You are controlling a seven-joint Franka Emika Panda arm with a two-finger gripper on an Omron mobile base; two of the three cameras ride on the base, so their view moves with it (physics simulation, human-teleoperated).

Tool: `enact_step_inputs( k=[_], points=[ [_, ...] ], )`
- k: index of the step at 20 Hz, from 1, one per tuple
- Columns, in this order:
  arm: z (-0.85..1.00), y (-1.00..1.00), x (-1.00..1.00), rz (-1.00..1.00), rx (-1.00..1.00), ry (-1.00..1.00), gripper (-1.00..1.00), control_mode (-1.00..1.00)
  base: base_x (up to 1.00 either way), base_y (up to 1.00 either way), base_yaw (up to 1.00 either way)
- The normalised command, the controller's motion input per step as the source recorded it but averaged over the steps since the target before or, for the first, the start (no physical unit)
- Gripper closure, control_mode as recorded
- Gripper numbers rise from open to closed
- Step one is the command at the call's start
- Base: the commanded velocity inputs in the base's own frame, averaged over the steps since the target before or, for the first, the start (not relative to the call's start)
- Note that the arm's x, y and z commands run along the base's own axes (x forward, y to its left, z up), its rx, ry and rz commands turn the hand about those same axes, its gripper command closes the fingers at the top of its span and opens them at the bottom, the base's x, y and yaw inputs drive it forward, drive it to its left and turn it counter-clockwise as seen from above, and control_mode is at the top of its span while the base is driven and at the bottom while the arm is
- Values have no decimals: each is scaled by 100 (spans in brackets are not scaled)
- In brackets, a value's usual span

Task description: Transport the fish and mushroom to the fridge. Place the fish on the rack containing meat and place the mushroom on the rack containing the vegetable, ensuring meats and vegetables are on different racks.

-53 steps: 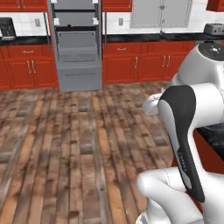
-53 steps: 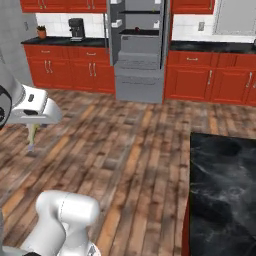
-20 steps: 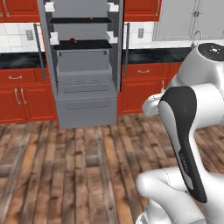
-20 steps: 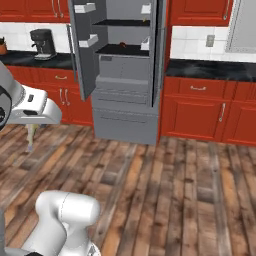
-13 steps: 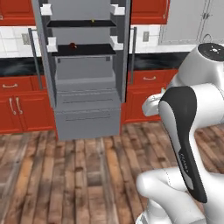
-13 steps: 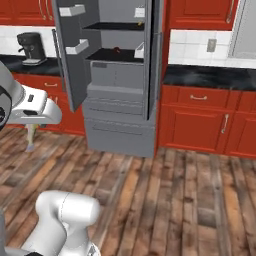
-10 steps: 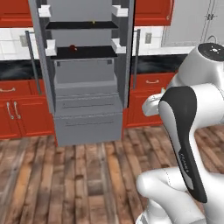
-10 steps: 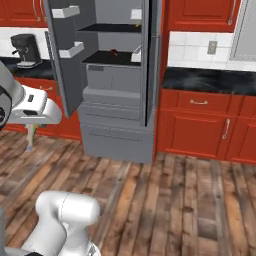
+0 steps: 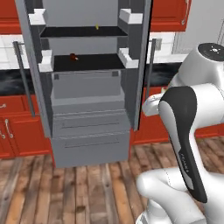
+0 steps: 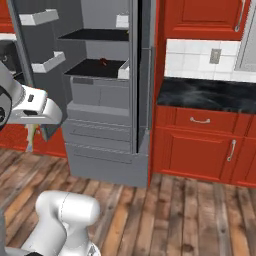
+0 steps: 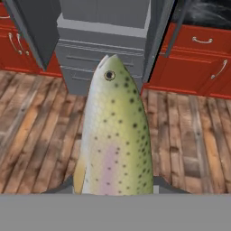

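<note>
My pincer (image 11: pixel 115 191) is shut tight on the fish (image 11: pixel 115 131), which sticks out head-first in front of it so it won't drop on the way. Ahead of it stands the open fridge (image 9: pixel 87 87). Farther in and higher up, the meat (image 9: pixel 73 56) sits on the lower rack (image 9: pixel 87 63), where I think the fish belongs.

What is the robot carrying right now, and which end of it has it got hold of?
The gripper is shut on the fish, holding it near the tail end; the head points away, toward the fridge.
</note>
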Motion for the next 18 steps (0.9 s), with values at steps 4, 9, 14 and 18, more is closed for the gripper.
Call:
enact_step_inputs(
  k=[4, 9, 14, 18],
  points=[
    [0, 0, 0, 0, 0, 0, 100, 100, 100, 39, 0],
    [0, 0, 0, 0, 0, 0, 100, 100, 100, 56, -1],
    [0, 0, 0, 0, 0, 0, 100, 100, 100, 17, -1],
    [0, 0, 0, 0, 0, 0, 100, 100, 100, 5, 0]
  ],
)
